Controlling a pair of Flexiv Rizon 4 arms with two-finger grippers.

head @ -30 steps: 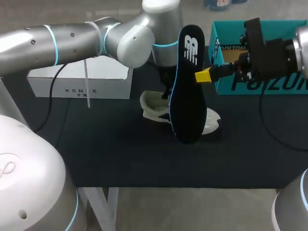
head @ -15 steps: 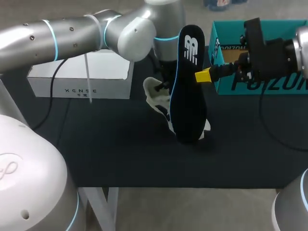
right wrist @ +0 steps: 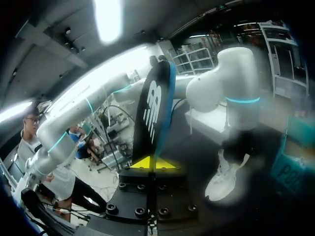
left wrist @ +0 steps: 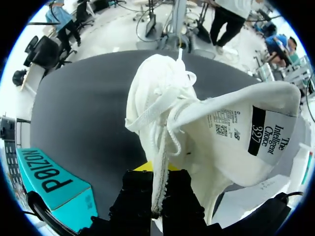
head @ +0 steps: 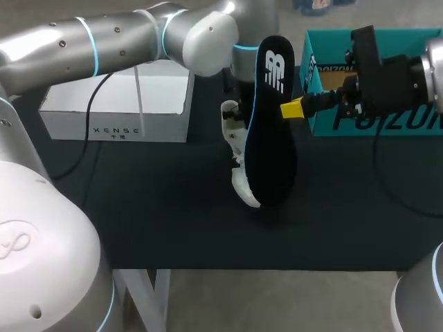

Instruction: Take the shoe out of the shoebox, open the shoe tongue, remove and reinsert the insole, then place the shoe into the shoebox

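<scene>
Where the head view looks down, a black insole [head: 271, 124] is held upright just beside the teal shoebox [head: 401, 124], pinched in the right gripper [head: 291, 109]. A white shoe [head: 239, 155] is seen toe-down behind the insole.

At the left wrist, the left gripper [left wrist: 156, 172] is clamped on the shoe's laced edge.

At the right wrist, the insole's edge is gripped between closed yellow tips.

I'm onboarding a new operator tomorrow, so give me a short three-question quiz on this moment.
1. Fill in: the left hand is shut on the ___.
2. True or false: the insole lies inside the shoe.
3. Which hand grips the insole? A) left hand B) right hand C) neither

Key: 1 shoe; 2 false, the insole is held upright outside the shoe; 3 B.
</scene>
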